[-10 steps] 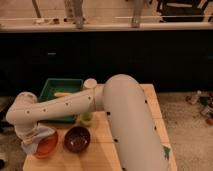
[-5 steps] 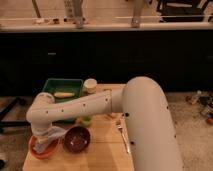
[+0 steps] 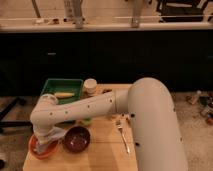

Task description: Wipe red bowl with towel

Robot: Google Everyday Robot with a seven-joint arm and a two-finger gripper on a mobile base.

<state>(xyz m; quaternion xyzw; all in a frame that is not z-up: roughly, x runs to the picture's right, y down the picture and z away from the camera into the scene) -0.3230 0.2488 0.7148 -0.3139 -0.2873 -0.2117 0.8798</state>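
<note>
On a light wooden table (image 3: 105,155) before a dark wall, the round orange-red plastic bowl (image 3: 36,149) sits just left of the dark maroon bowl (image 3: 76,139), and the gripper (image 3: 46,141) presses the pale grey-blue cloth towel (image 3: 52,135) into it.

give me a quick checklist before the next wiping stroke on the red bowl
1. Towel is over the red bowl: ok, the pale cloth covers part of it.
2. Pincer is down at the bowl: ok, the arm ends at the towel at the table's front left corner.
3. Pincer's hold on the towel: ok, it is shut on the cloth.
4. Maroon bowl clear of the stroke: not ok, it sits right beside the red bowl.
5. Fork out of the way: ok, it lies further right on the table.
6. Green tray out of the way: ok, behind the arm.
</note>
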